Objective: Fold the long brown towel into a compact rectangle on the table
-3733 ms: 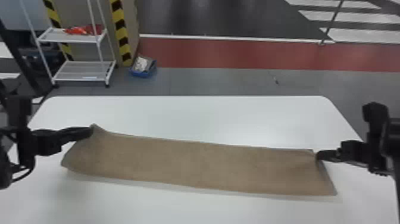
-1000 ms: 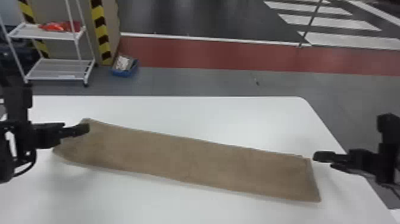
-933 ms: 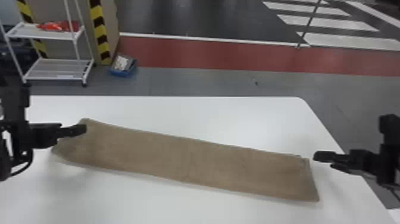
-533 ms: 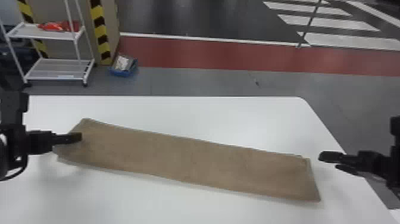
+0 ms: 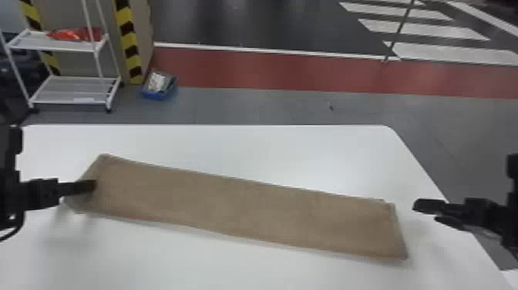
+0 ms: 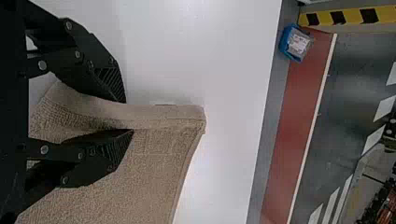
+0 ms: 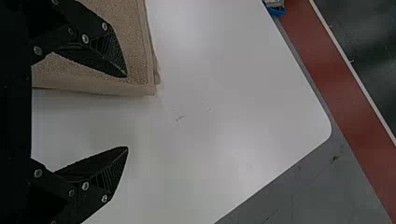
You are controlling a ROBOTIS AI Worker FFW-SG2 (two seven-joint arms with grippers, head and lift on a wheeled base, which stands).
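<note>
Fingers (image 6: 111, 80) of the black left gripper (image 6: 129, 115) stand narrowly parted astride one end of the long brown terry towel (image 5: 246, 208); the black right gripper (image 7: 126, 112) gapes beside the other. Cloth slants from centre left to lower right on the white round-cornered table (image 5: 239, 150). Straightening seems in hand: next, pinch, pull outward to the left.

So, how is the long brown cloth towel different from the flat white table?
The towel is brown and fuzzy, but the table is white and smooth. The towel is a narrow strip; the table is much wider, with a rounded corner. Both are plain, without patterns.
</note>
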